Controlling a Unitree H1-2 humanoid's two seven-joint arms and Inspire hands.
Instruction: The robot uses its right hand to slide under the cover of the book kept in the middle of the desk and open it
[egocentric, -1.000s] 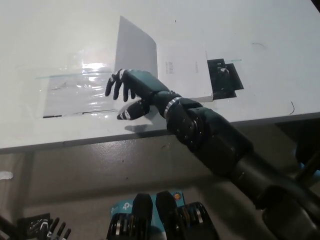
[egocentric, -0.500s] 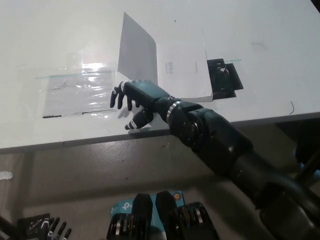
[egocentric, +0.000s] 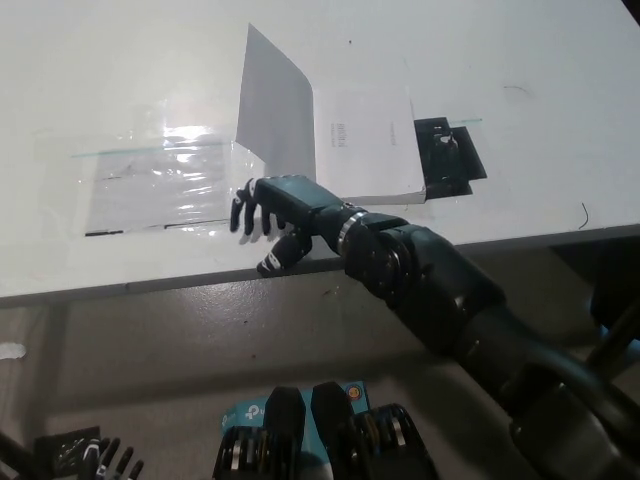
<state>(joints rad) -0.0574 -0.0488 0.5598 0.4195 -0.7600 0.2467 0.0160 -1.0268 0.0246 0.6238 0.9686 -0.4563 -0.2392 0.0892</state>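
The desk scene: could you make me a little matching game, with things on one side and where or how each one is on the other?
Things:
1. book cover
2. right hand
3. left hand
4. black patch

Places or states:
A. low at the bottom left, off the desk
B. standing raised above the open page
C. on the desk, right of the book
D. at the desk's near edge, fingers apart

Pairs: 1-B, 2-D, 3-A, 4-C

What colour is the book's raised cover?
White, greyish in shade; the cover shows best in the head view.
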